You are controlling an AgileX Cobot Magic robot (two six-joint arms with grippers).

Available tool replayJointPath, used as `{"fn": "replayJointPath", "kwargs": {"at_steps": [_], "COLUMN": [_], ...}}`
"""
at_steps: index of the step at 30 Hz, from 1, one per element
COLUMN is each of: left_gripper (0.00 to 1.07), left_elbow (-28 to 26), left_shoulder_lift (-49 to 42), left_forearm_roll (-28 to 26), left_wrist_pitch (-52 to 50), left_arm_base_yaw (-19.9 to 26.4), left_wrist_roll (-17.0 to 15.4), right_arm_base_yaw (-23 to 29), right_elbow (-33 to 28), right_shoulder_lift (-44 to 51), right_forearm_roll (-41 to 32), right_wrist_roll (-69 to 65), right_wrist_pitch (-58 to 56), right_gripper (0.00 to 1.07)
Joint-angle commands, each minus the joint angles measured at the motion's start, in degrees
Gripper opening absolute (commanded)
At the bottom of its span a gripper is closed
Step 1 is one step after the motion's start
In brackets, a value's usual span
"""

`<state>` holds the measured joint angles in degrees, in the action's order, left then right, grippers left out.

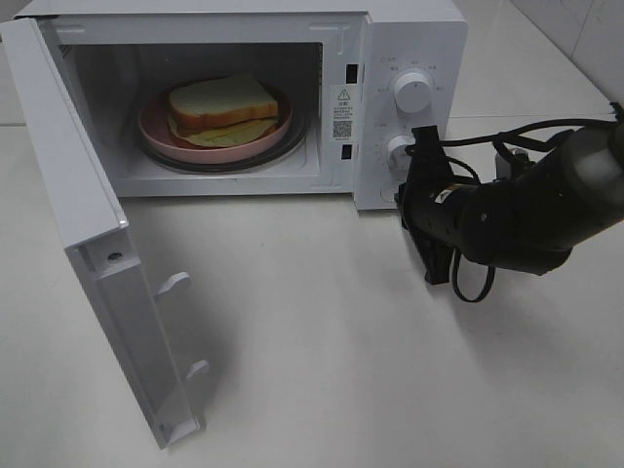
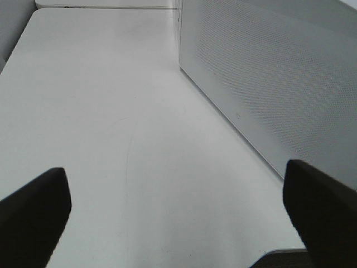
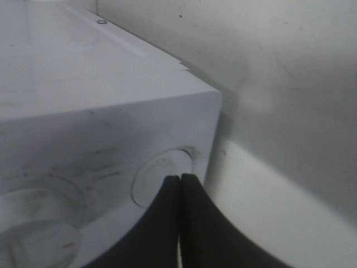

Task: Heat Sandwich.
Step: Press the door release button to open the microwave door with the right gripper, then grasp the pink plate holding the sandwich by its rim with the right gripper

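1 microwave [image 1: 429, 44] on white table [image 1: 322, 322], door [image 1: 88, 224] swung wide open toward cam-left. 2 latch hooks [image 1: 174, 283] on door's inner edge. Inside cavity: 1 sandwich [image 1: 222, 102], white bread w/ tan crust, pale yellow filling poking out at front, lying flat on 1 round pink plate [image 1: 156, 132]. Plate centred in cavity, sandwich approx mid-plate.

Control panel on microwave's right side: 2 knobs, upper knob [image 1: 412, 91] above lower knob [image 1: 400, 149], plus 1 round button [image 3: 159, 170] at panel's bottom corner, below lower knob.

2 arms, only 1 seen from high cam. Right claw [image 3: 180, 180]: tips pressed together, nothing between them, right at round button; touching or just off, can't tell. Black wrist and cable loop behind it, above table.

Left claw [image 2: 175, 218]: seen in its wrist cam only, fingers [image 2: 33, 218] spread far apart, holding nothing, high over bare table, beside outer face of microwave's open door.
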<state>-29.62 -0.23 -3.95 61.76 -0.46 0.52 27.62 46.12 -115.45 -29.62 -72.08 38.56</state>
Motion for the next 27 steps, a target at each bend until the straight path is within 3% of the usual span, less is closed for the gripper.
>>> {"fn": "replayJointPath", "kwargs": {"at_steps": [1,9,17,27], "left_gripper": [0.98,0.98,0.98,0.98], "left_elbow": [0.11,0.11,0.11,0.11], "left_shoulder_lift": [-0.40,-0.40,-0.40,-0.40], "left_forearm_roll": [0.00,0.00,0.00,0.00], "left_wrist_pitch": [-0.40,-0.40,-0.40,-0.40], "left_arm_base_yaw": [0.40,0.40,0.40,0.40], "left_wrist_roll": [0.06,0.06,0.06,0.06], "right_arm_base_yaw": [-0.11,-0.11,-0.23,-0.29], "right_elbow": [-2.29,-4.98,-4.98,-2.06], "right_shoulder_lift": [2.69,10.14,17.48,20.11], "right_forearm_roll": [1.20,1.20,1.09,2.75], "right_wrist_roll": [1.83,17.53,41.94,53.63], "right_wrist_pitch": [-3.44,-12.61,-30.19,-44.98], "right_gripper": [0.00,0.01,0.03,0.05]}}
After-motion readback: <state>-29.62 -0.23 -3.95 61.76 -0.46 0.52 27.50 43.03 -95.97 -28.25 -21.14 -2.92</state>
